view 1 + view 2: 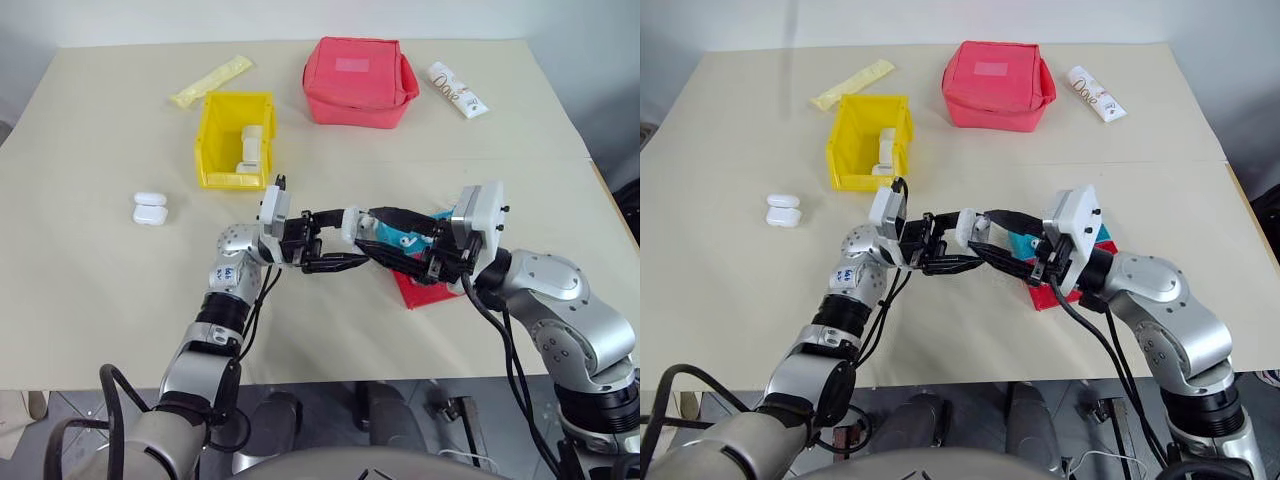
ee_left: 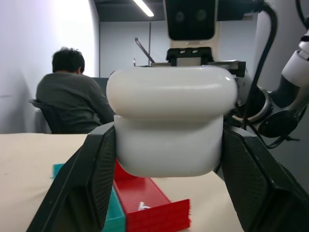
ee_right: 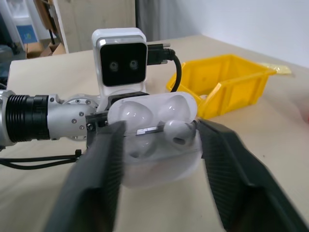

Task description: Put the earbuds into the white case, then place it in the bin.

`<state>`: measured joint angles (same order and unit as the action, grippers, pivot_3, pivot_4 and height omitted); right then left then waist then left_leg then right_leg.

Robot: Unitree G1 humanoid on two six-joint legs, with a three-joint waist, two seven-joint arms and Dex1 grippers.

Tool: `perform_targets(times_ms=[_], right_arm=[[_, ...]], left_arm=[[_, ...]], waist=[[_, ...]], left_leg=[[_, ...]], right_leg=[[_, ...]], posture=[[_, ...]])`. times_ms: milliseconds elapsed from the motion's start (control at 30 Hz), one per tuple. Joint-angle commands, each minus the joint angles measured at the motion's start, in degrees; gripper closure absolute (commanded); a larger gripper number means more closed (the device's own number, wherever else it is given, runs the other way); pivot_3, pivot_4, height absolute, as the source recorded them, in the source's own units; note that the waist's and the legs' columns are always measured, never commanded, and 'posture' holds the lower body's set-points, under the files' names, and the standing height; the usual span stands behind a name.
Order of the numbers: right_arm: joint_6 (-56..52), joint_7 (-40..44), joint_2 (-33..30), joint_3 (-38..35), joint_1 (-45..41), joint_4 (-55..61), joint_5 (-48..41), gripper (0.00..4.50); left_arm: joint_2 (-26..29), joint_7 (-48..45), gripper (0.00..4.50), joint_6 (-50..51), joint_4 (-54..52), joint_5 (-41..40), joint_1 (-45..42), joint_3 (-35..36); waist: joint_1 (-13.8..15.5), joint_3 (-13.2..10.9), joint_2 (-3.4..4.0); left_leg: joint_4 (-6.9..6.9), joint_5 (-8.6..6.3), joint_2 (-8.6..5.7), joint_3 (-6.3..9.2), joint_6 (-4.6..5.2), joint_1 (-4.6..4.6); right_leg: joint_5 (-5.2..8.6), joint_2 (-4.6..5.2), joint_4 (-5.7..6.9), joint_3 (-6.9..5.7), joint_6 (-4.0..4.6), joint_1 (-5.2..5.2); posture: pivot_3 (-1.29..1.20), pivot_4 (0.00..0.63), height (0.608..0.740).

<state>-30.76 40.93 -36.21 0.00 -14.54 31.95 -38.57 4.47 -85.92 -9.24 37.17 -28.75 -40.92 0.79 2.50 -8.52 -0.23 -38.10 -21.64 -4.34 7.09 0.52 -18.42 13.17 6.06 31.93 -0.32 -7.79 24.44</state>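
Left pincer grips open white case at frame center; earbud inside; right pincer spread wide around it.

office lab, person at desk, strip light

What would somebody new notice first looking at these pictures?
Probably the two arms meeting over the middle of the table, where the left hand is shut on the white case, its lid open toward the right hand, with an earbud sitting in it. Behind them stands the bright yellow bin with white cases inside, and a red fabric pouch sits at the far side.
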Motion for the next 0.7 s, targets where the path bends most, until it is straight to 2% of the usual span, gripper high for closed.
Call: perform_targets(times_ms=[33, 100, 133, 367, 533, 700], right_arm=[[-1.5, 0.6, -1.5, -2.0, -1.0, 2.0, -1.5, 0.80], [-2.2, 0.5, -2.7, -3.4, -1.0, 2.5, -1.8, 0.10], [-2.5, 0.4, -3.5, -4.5, -0.6, 2.8, -2.1, 0.04], [-3.5, 0.6, -7.6, -12.8, 4.3, 3.6, -3.1, 0.04], [-2.9, 2.1, -10.2, -26.6, 16.2, 4.7, -3.1, 0.04], [-1.5, 5.1, -9.3, -37.7, 28.2, 5.8, -3.5, 0.04]], left_arm=[[-0.8, -1.2, 1.71, -2.7, 2.1, -0.1, -2.9, 1.0], [-0.9, -1.4, 1.71, -3.5, 3.7, 0.2, -3.4, 1.4], [-0.8, -1.4, 1.71, -4.0, 4.5, 0.3, -3.7, 1.6], [-0.6, -1.5, 1.71, -6.5, 9.5, 0.6, -5.8, 2.8], [2.1, -1.9, 1.71, -6.9, 12.0, 0.9, -6.6, 4.3], [4.9, -3.1, 1.71, -7.1, 13.3, 1.3, -6.1, 5.0]], waist=[[0.1, 0.0, 0.00], [0.2, 0.0, 0.00], [0.3, 0.0, -0.01], [0.4, 0.0, -0.05], [0.7, 0.0, -0.06], [0.6, 0.0, -0.08]], left_leg=[[0.00, 0.00, -0.01, 0.00, 0.00, -0.01], [0.00, 0.00, -0.01, 0.00, 0.00, -0.02], [0.00, 0.00, -0.03, 0.00, 0.01, -0.01], [0.00, 0.00, -0.02, -0.01, 0.01, -0.02], [-0.02, 0.01, -0.04, -0.01, 0.03, -0.06], [-0.01, 0.00, -0.02, -0.06, 0.03, -0.02]], right_leg=[[0.00, 0.00, -0.01, -0.01, 0.00, 0.01], [0.00, 0.02, -0.01, -0.01, 0.00, 0.00], [0.00, 0.03, -0.01, -0.01, 0.00, 0.00], [-0.01, 0.02, -0.04, -0.02, -0.03, 0.00], [-0.04, 0.04, -0.03, -0.02, -0.06, -0.01], [-0.04, 0.01, 0.00, 0.02, -0.07, -0.03]], posture=[[0.00, 0.150, 0.740], [0.00, 0.150, 0.740], [0.00, 0.150, 0.740], [0.00, 0.150, 0.740], [0.00, 0.150, 0.740], [0.00, 0.150, 0.740]])
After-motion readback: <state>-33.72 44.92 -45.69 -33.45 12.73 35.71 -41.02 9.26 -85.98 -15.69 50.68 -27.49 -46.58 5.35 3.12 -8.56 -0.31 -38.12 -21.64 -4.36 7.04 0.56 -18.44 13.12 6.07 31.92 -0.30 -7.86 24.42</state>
